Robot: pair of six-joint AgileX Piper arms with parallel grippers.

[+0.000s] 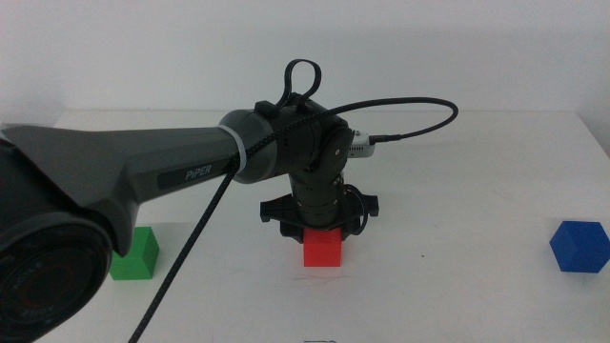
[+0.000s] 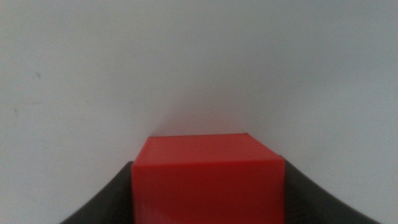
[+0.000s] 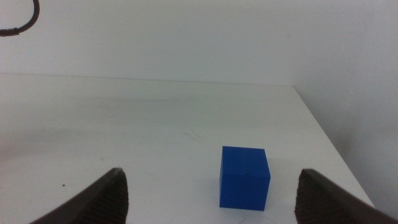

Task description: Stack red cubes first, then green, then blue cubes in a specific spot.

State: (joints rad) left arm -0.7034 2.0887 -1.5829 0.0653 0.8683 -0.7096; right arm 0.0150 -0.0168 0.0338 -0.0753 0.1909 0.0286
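Observation:
The red cube (image 1: 322,250) sits at the table's middle front, and my left gripper (image 1: 322,234) comes straight down on it from above. In the left wrist view the red cube (image 2: 208,180) fills the space between the two dark jaws, which press flush against both of its sides. The green cube (image 1: 134,253) rests on the table at the left, partly behind the left arm. The blue cube (image 1: 579,247) stands at the far right. My right gripper (image 3: 211,199) is out of the middle view; it is open, with the blue cube (image 3: 244,177) on the table ahead of it.
The white table (image 1: 457,286) ends at a back edge against a pale wall. The table's right edge (image 3: 336,149) runs close beside the blue cube. A black cable (image 1: 419,119) loops above the left wrist.

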